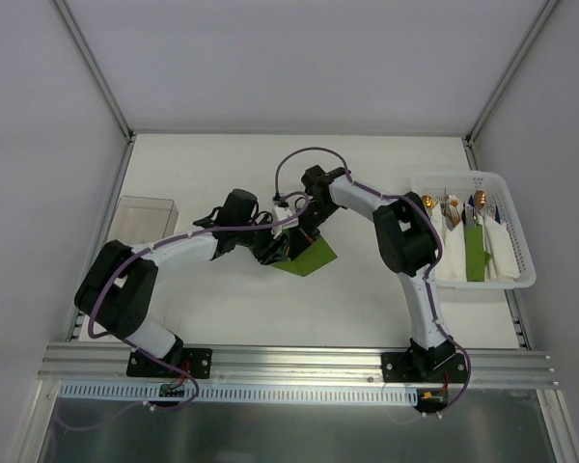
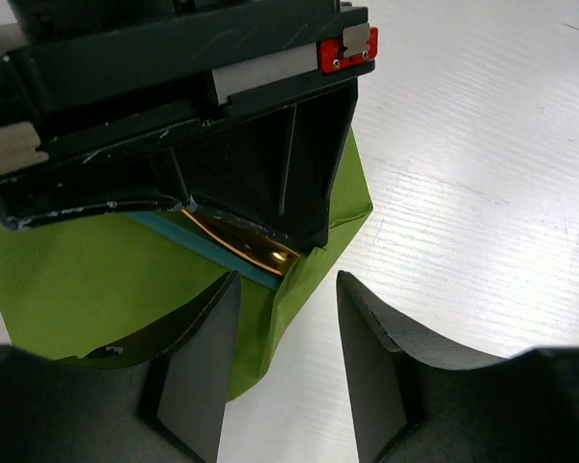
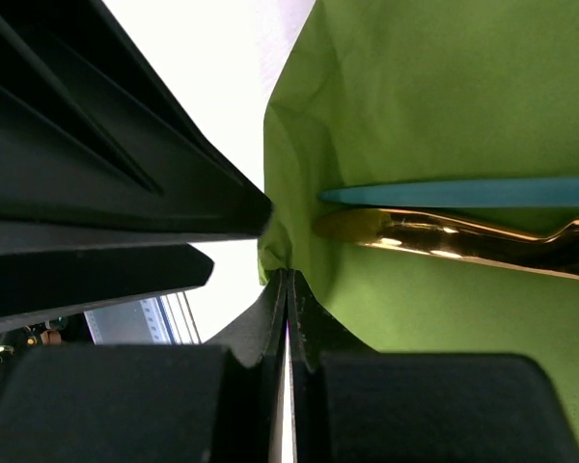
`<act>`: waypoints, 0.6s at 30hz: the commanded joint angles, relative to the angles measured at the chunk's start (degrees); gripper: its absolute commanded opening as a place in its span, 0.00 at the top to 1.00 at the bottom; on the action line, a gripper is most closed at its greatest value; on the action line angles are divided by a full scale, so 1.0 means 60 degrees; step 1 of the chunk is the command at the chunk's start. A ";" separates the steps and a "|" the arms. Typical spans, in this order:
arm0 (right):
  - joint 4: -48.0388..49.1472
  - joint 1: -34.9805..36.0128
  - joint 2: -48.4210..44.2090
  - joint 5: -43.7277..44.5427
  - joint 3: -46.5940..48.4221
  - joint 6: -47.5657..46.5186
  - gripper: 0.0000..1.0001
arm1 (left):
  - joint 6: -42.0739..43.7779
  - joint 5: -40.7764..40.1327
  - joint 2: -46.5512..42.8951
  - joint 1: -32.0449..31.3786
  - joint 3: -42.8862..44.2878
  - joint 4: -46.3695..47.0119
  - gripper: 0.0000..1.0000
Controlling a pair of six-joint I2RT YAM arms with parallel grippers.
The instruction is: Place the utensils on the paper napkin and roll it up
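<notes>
On the surface (image 1: 222,309) just ahead of the arms, the paper napkin (image 2: 77,280) lies partly folded over the utensils (image 3: 444,236). An uneven pull could tear the thin fold or let it slip free, and the slim handles could slide out of its open end. The left gripper's (image 2: 285,289) jaws stand about half apart, straddling the folded edge and holding nothing. Just beyond, the right gripper's (image 3: 288,280) jaws are pressed together, seemingly pinching the napkin's rim. Far right, a white basket (image 1: 482,285) holds more cutlery.
</notes>
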 commanded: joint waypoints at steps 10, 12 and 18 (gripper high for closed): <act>-0.0348 -0.0071 0.0024 -0.0260 0.0357 -0.0185 1.00 | 0.1227 0.0625 0.0420 -0.0239 0.0901 -0.1299 0.59; -0.0377 -0.0071 0.0039 -0.0274 0.0372 -0.0214 1.00 | 0.1271 0.0669 0.0405 -0.0239 0.0916 -0.1343 0.59; -0.0479 -0.0071 0.0024 -0.0377 0.0386 -0.0273 1.00 | 0.1373 0.0581 0.0712 -0.0341 0.1238 -0.1739 0.59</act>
